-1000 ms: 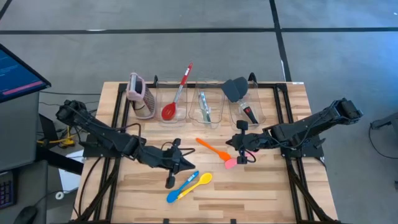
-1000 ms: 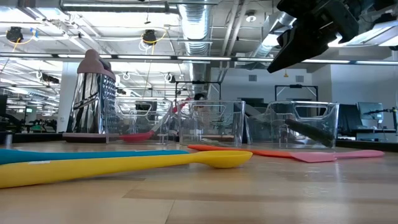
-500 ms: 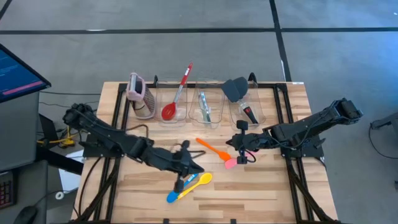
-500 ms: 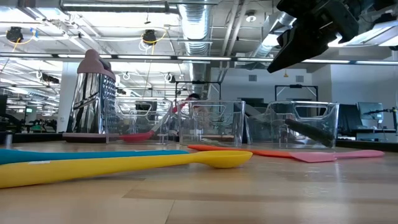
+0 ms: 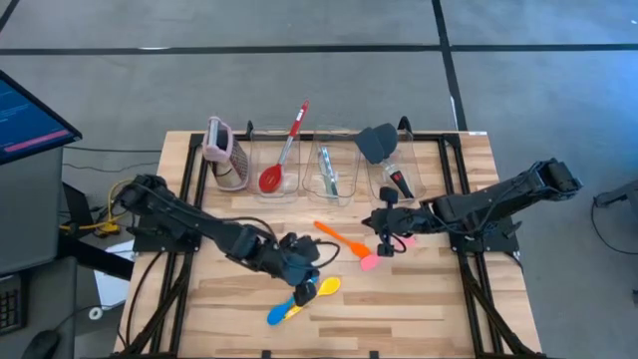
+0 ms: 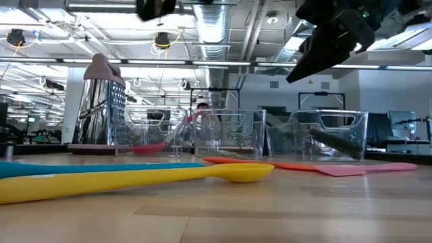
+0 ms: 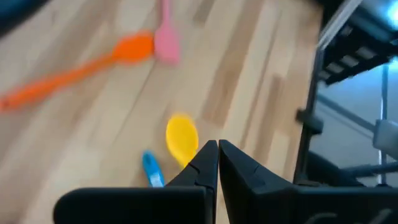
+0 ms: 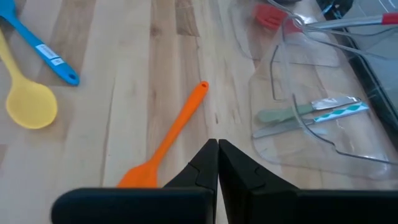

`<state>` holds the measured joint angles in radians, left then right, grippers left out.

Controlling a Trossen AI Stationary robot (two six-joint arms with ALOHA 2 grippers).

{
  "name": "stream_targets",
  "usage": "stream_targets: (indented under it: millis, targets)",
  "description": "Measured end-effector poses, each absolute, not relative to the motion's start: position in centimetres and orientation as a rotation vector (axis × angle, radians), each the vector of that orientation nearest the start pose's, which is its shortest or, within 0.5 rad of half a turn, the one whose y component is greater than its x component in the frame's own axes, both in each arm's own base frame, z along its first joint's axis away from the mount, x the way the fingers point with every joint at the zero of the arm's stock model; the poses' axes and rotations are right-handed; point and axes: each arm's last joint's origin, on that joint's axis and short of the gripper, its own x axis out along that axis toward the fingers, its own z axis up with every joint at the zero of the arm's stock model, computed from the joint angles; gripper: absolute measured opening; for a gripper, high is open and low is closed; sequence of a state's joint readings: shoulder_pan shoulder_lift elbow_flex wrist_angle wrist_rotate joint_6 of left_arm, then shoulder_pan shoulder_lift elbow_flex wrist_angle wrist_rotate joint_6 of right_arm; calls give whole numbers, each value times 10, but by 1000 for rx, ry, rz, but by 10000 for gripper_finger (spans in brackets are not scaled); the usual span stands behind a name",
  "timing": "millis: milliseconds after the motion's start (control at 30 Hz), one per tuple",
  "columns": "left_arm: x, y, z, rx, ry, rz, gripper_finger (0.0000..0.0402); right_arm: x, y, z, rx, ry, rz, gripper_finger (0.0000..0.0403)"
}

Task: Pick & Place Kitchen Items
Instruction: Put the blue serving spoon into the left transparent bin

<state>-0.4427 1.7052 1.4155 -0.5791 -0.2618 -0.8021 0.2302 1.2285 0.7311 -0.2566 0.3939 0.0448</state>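
While the right hand [image 5: 379,239] hangs much where it was a second ago, fingers pressed together over the orange spatula [image 5: 340,239] and pink spatula [image 5: 376,259] near the middle of the tabletop [image 5: 429,319], the left hand [image 5: 302,282] has come down lower above the spoons. It is pressed shut and empty, poised over the yellow spoon [image 5: 321,290] and blue spoon [image 5: 280,312] toward the front edge. Likely a spoon is the next pick, though the fingers must spread first
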Motion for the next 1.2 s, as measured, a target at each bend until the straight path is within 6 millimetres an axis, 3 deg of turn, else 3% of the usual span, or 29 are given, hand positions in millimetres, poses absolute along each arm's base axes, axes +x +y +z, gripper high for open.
stream_targets:
  millis: [200, 367, 600, 800, 1067, 1200]
  targets:
    - [347, -161, 241, -513, 1001, 150, 1, 241, 39, 223, -179, 717, -197, 6]
    - [350, -156, 218, -483, 1128, 200, 2, 242, 36, 223, -175, 718, -208, 6]
    - [350, -149, 204, -459, 1182, 245, 2, 242, 36, 223, -177, 722, -207, 6]
    - [338, -144, 186, -425, 1216, 297, 5, 241, 36, 223, -179, 729, -207, 6]
    - [325, -137, 160, -549, 1301, 361, 64, 241, 36, 221, -177, 743, -205, 6]
    - [325, -135, 157, -614, 1308, 359, 101, 241, 36, 221, -177, 743, -205, 6]
